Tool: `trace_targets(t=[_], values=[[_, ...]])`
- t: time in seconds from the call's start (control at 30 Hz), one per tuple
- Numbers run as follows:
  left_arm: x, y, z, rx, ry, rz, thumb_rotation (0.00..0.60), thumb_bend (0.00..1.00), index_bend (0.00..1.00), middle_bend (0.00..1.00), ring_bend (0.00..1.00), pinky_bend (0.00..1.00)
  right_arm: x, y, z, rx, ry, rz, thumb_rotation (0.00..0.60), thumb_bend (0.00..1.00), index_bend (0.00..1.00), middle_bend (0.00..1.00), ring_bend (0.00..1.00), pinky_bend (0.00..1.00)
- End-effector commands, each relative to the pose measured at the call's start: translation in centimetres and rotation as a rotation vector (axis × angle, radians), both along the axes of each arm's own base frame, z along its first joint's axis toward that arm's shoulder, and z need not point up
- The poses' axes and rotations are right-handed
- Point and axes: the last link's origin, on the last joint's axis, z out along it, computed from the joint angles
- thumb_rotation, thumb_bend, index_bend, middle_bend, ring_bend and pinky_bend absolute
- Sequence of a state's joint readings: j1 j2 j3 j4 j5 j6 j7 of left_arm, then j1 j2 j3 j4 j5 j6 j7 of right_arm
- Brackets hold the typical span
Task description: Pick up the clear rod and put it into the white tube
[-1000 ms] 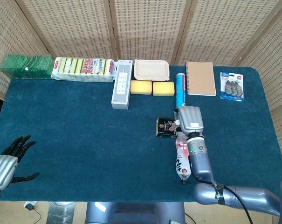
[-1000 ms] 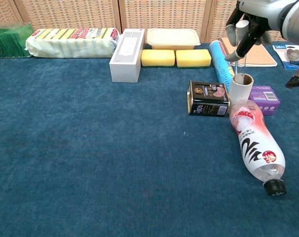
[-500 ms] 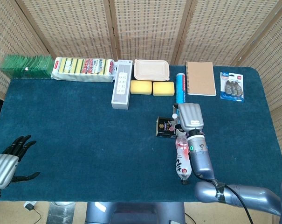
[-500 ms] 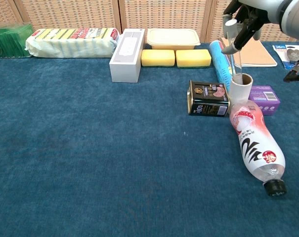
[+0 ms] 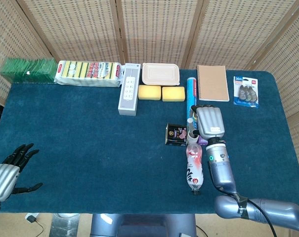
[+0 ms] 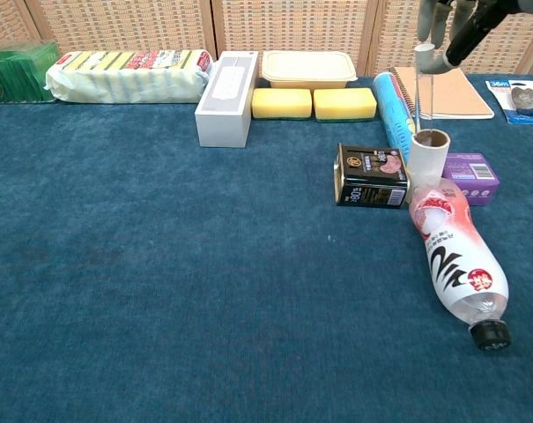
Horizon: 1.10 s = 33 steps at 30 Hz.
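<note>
One right hand (image 6: 460,31) just off clear rod (image 6: 425,92) near top; rod standing in white tube (image 6: 429,157). Stiff, slick, light; best gripped high.

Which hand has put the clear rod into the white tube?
The right hand: it has already put the clear rod into the white tube and let go. The left hand hovers open at the table's far left edge.

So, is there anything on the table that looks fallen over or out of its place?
Yes: the plastic bottle lies on its side near the table's front edge, cap toward the robot, its base touching the upright white tube. Everything else sits flat. The clear rod stands upright in the tube.
</note>
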State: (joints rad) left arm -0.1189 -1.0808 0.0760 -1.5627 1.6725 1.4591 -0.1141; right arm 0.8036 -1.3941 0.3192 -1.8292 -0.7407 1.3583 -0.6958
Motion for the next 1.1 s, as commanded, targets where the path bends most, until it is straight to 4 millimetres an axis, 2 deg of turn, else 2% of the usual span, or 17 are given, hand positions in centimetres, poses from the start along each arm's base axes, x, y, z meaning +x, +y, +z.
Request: trace_targets(t=[0.03, 0.33, 0.6, 0.7, 0.8, 0.83, 0.97, 1.1], values=[[0.1, 0.0, 0.0, -0.002, 0.000, -0.005, 0.446, 0.11, 0.11, 0.06, 0.02, 0.23, -0.3, 0.3, 0.5, -0.008, 0.003, 0.003, 0.600, 0.26, 0.49, 0.49, 0.46, 0.42], [0.2, 0.0, 0.1, -0.010, -0.008, -0.019, 0.452, 0.11, 0.11, 0.06, 0.02, 0.23, -1.2, 1.6, 3.1, -0.061, -0.001, 0.036, 0.600, 0.26, 0.45, 0.44, 0.41, 0.39], [0.5, 0.0, 0.1, -0.026, -0.013, -0.040, 0.455, 0.11, 0.11, 0.06, 0.02, 0.23, -3.9, 4.0, 5.2, -0.039, -0.032, 0.023, 0.600, 0.25, 0.41, 0.40, 0.37, 0.34], [0.6, 0.0, 0.1, -0.027, -0.013, -0.041, 0.452, 0.11, 0.11, 0.06, 0.02, 0.23, -5.1, 5.4, 5.7, 0.016, -0.063, 0.008, 0.596, 0.25, 0.37, 0.36, 0.32, 0.28], [0.6, 0.1, 0.2, -0.023, -0.014, -0.040, 0.449, 0.11, 0.11, 0.06, 0.02, 0.23, -6.3, 7.0, 6.0, 0.060, -0.069, 0.013, 0.561, 0.25, 0.35, 0.33, 0.28, 0.25], [0.6, 0.1, 0.2, -0.017, -0.016, -0.037, 0.450, 0.11, 0.11, 0.06, 0.02, 0.23, -7.3, 8.3, 6.0, 0.079, -0.056, 0.023, 0.551, 0.25, 0.34, 0.32, 0.27, 0.23], [0.5, 0.0, 0.3, -0.012, -0.017, -0.033, 0.445, 0.11, 0.11, 0.06, 0.02, 0.23, -9.2, 10.6, 5.8, 0.099, -0.052, 0.064, 0.543, 0.25, 0.33, 0.30, 0.24, 0.22], [0.5, 0.0, 0.3, -0.003, -0.015, -0.029, 0.449, 0.11, 0.11, 0.06, 0.02, 0.23, -12.0, 13.6, 5.1, 0.092, -0.024, 0.131, 0.535, 0.24, 0.33, 0.29, 0.23, 0.22]])
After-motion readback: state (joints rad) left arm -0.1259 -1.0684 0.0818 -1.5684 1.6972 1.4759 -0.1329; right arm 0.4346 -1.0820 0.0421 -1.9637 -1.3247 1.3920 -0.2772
